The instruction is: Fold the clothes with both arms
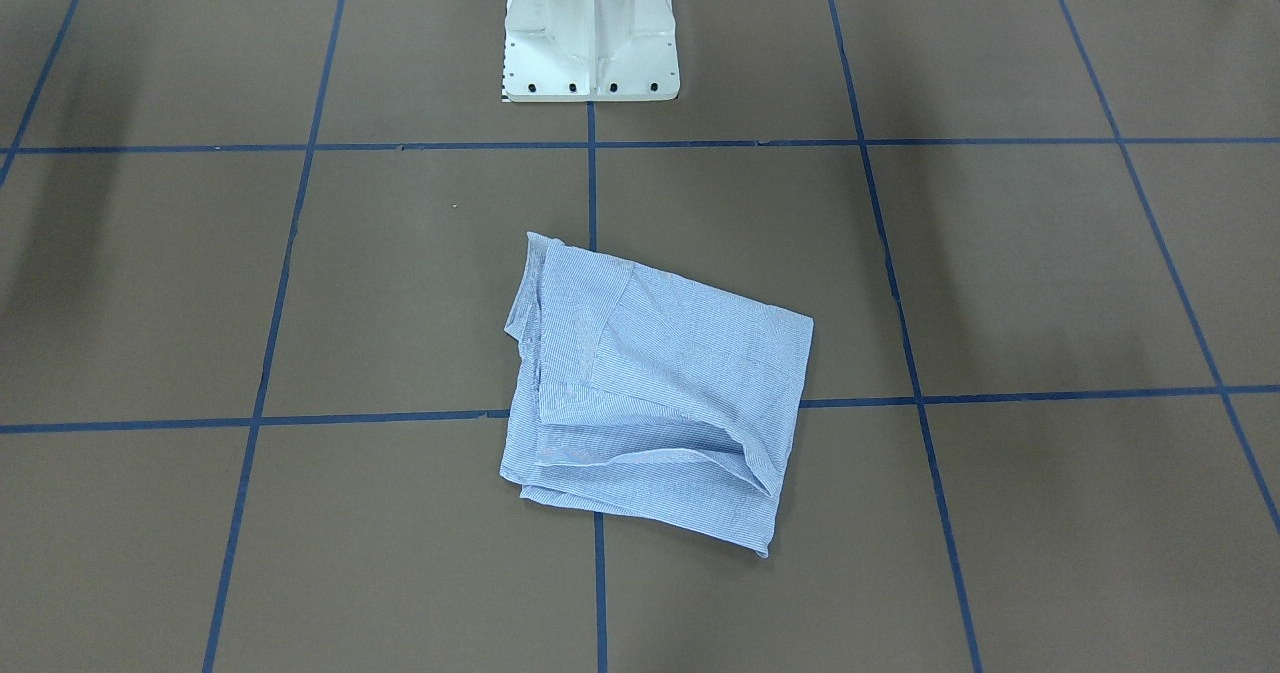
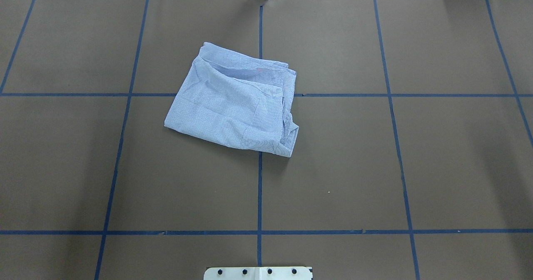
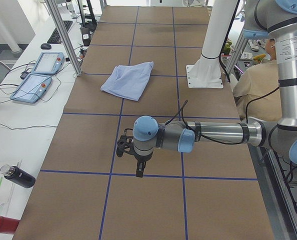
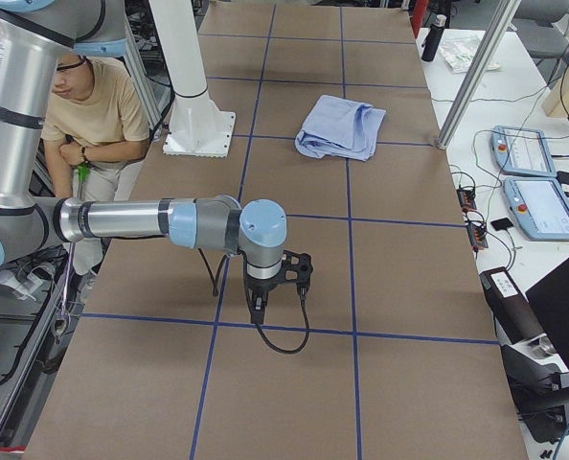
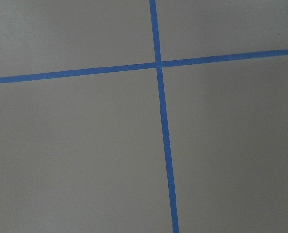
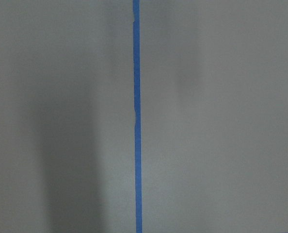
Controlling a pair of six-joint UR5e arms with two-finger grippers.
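The light blue striped shirt (image 1: 650, 393) lies folded into a rough, rumpled rectangle in the middle of the brown table, with nothing touching it. It also shows in the overhead view (image 2: 233, 101) and in both side views (image 3: 128, 80) (image 4: 340, 126). My left gripper (image 3: 137, 167) points down over the table's left end, far from the shirt, and I cannot tell whether it is open or shut. My right gripper (image 4: 263, 305) points down over the table's right end, also far from the shirt, and I cannot tell its state. Both wrist views show only bare table with blue tape lines.
The white pedestal base (image 1: 590, 38) stands at the robot's side of the table. Blue tape lines (image 2: 260, 188) divide the brown surface into squares. A seated person (image 4: 98, 105) is beside the pedestal. Pendants (image 3: 38, 75) and bottles (image 3: 18, 176) lie on the side bench.
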